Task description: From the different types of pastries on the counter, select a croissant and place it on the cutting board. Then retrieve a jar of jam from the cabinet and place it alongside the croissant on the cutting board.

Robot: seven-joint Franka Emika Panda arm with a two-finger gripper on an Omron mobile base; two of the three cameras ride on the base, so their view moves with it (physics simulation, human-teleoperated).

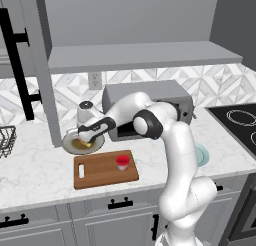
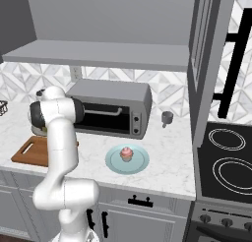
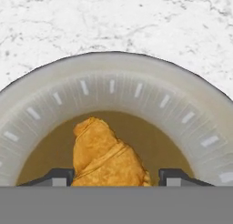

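A golden-yellow croissant (image 3: 107,157) lies in a shallow plate (image 3: 113,68) with a brown centre, on the white counter (image 1: 35,175) behind the cutting board (image 1: 100,174). My gripper (image 3: 117,177) reaches down into the plate (image 1: 70,146), its two fingertips (image 3: 59,176) open on either side of the croissant. The croissant (image 1: 83,144) still rests on the plate. A red jar of jam (image 1: 122,162) stands on the right part of the brown board. A pink-frosted cupcake (image 2: 126,154) sits on a teal plate (image 2: 140,165) to the right of the arm.
A grey toaster oven (image 1: 150,92) stands right behind the arm. The grey cabinet shelf (image 1: 140,55) runs overhead. To the right lies a black stove top (image 2: 226,157), with a small mug (image 2: 167,118) near it. A wire rack (image 1: 6,140) sits at the far left.
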